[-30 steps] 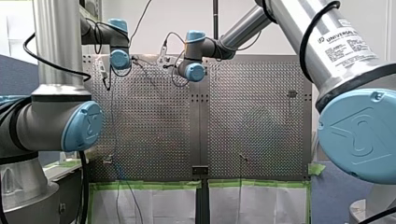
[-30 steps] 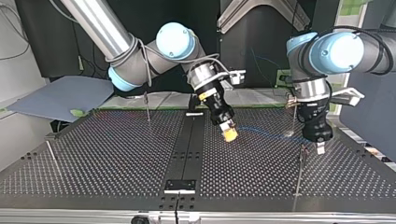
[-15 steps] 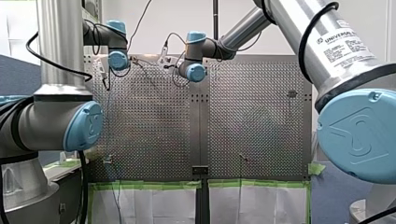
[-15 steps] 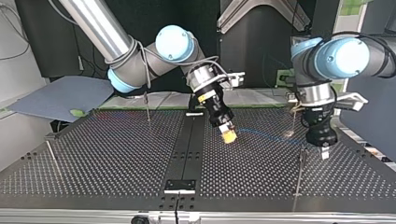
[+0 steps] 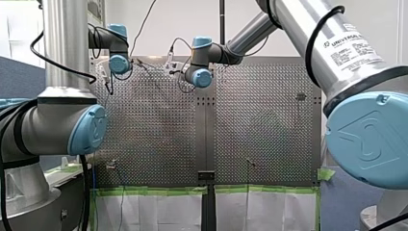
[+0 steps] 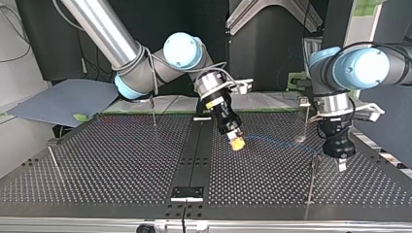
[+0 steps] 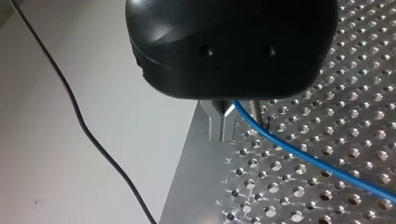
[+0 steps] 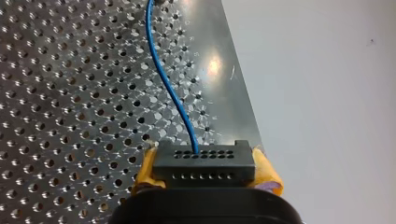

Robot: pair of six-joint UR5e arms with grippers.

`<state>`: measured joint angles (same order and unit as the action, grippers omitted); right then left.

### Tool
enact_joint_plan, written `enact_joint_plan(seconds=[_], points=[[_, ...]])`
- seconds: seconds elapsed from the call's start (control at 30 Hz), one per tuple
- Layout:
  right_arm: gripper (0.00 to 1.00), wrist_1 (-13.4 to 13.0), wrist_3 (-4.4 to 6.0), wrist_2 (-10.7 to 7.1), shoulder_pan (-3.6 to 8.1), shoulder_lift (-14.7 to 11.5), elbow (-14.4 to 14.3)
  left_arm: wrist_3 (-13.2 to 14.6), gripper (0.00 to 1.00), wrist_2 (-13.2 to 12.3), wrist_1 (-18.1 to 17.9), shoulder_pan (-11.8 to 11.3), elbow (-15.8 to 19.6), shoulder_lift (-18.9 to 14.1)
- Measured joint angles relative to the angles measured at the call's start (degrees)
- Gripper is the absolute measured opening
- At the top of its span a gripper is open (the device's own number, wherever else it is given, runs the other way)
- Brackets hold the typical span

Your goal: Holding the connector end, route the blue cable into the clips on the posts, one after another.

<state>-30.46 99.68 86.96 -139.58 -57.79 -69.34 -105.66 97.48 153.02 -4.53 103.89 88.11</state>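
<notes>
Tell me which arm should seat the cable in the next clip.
Left. My left gripper has the cable right beside a post, while my right gripper holds the connector farther from any post.

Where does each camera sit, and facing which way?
Front: behind my shoulders, facing over the perforated metal table; both elbows show.
Top: across the table, facing me; both arms and the thin blue cable show.
Left wrist: looks along my left tool at cable and table.
Right wrist: along my right tool, clamping the black connector block.
Shared: both wrist views see the cable.
</notes>
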Motion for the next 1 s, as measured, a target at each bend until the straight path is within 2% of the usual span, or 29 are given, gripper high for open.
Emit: enact_joint_plan(seconds=[0.27, 0.77, 1.0], points=[[0.0, 0.0, 0.0, -0.49, 0.73, 0.1, 1.0, -0.9, 0.0, -2.3, 0.2, -0.7, -1.6, 1.4], [0.0, 0.0, 0.0, -1.84, 1.28, 0.6, 2.9, -2.5, 0.0, -4.4, -0.2, -2.9, -3.4, 3.7], [0.0, 0.0, -0.1, -2.26, 1.8, 2.6, 4.2, -4.6, 0.0, -6.5, -1.0, -4.4, -3.7, 4.7]])
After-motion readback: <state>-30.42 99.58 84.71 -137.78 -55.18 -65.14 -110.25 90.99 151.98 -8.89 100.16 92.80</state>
